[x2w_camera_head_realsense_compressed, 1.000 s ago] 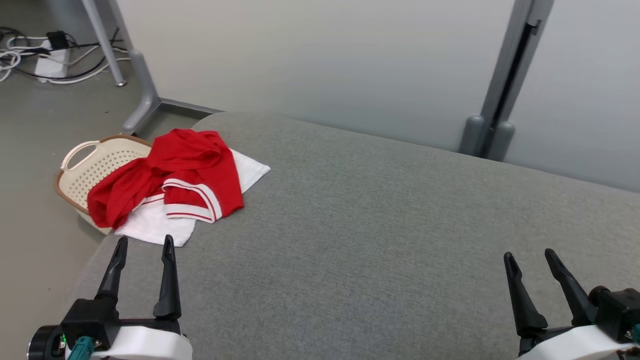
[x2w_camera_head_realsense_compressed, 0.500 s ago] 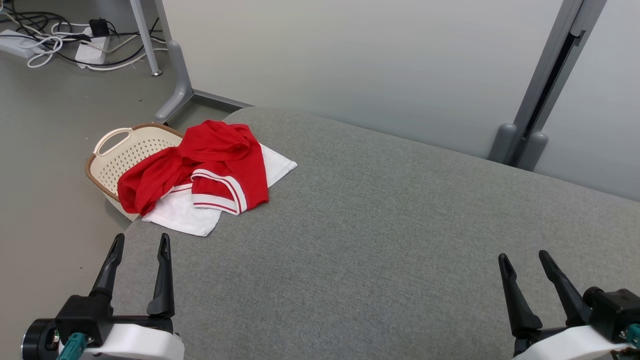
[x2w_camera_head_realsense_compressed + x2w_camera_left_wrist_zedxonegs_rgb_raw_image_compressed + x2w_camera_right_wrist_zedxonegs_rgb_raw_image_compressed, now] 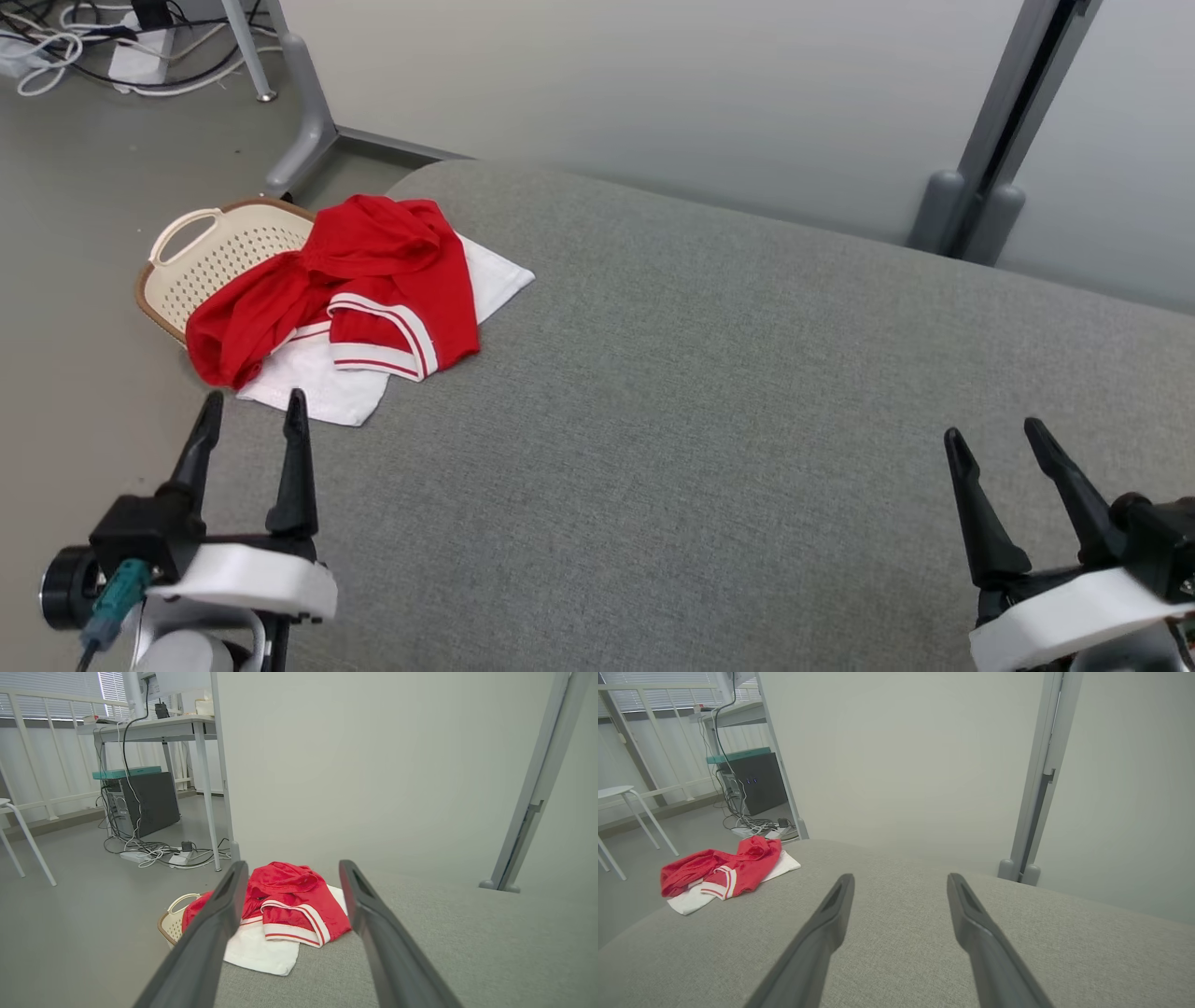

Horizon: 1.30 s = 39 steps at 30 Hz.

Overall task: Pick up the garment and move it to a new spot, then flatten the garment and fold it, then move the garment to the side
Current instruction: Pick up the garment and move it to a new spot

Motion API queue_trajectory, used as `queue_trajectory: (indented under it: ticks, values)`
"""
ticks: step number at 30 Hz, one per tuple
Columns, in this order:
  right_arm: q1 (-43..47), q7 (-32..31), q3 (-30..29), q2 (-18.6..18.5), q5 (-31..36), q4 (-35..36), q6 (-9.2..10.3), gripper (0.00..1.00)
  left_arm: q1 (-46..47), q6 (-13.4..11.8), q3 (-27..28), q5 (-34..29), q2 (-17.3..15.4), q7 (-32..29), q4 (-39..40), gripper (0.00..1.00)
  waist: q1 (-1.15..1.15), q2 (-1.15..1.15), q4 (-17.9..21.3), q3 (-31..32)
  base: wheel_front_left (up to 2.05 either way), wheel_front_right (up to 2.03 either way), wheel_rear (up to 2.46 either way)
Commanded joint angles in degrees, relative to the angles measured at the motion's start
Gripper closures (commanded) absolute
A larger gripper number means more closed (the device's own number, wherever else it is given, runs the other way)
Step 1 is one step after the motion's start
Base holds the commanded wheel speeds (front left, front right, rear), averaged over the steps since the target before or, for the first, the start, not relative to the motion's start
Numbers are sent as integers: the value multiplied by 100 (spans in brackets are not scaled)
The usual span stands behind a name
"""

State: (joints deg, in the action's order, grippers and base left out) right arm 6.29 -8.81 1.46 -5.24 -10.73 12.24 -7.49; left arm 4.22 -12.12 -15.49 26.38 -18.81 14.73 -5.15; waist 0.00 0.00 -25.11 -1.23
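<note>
Nearest, both grippers hang low over the wide grey woven-fabric cushion (image 3: 709,439), and neither holds anything. The left gripper (image 3: 255,396), two long dark fingers on a white wrist, stands at the cushion's left edge with its jaws spread fully apart. The right gripper (image 3: 993,429) is well across from it, jaws just as wide, with bare fabric beneath and ahead.

Just ahead of the left gripper's fingertips, but apart from them, lies the crumpled red garment with white-and-red striped trim (image 3: 392,280), heaped at the cushion's rounded far-left corner. In the left wrist view it sits framed between the two fingers. It rests on a flat white cloth (image 3: 322,397); I cannot tell whether that is part of the same garment.

One red end drapes over a cream perforated plastic basket with a brown rim (image 3: 201,271), beyond and left of the left gripper. Farther ahead stands a pale grey partition wall (image 3: 653,84), with a grey metal post (image 3: 1013,121) beyond the right gripper and tangled cables (image 3: 37,70) on the floor far left.
</note>
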Motion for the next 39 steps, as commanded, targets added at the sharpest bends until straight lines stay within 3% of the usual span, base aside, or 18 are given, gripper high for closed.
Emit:
queue_trajectory:
  ticks: [1, 10, 17, 22, 27, 28, 29, 30, 39]
  values:
    - [-124, -59, -3, -91, 28, 86, 0, 0, 253, 70, 69, 40, 19, 29, -137, 0, 0, 0, 198, -358, 0, 0, 0]
    - [-799, -322, 8, -461, -51, 593, 0, 0, 1909, 855, 430, 244, 335, 37, -1936, 0, 0, 0, 728, -1697, 0, 0, 0]
    - [-1217, -163, 18, -580, -143, 531, 0, 0, 3170, 1561, 546, 376, 353, 37, -3909, 0, 0, 0, 1061, -2321, 0, 0, 0]
    - [-1374, -53, 80, -607, -182, 410, 0, 0, 3847, 1809, 525, 561, 351, -107, -5246, 0, 0, 0, 1229, -2519, 0, 0, 0]
    - [-1437, 6, 44, -621, -203, 346, 0, 0, 4206, 1909, 566, 812, 415, -393, -6081, 0, 0, 0, 1301, -2610, 0, 0, 0]
    - [-1450, 23, 37, -615, -209, 331, 0, 0, 4232, 1920, 574, 857, 436, -427, -6185, 3, 0, 0, 1315, -2611, 0, 0, 0]
    - [-1454, 38, 31, -599, -202, 323, 0, 0, 4242, 1941, 541, 869, 457, -442, -6259, 61, 0, 0, 1329, -2605, 0, 0, 0]
    - [-1449, 56, 22, -583, -181, 314, 0, 0, 4260, 1952, 539, 899, 442, -357, -6289, 100, 0, 0, 1339, -2597, 0, 0, 0]
    - [-1390, 216, -17, -485, -176, 98, 0, 0, 4065, 1957, 593, 853, 160, 43, -5901, 100, 0, 0, 1392, -2216, 0, 0, 0]
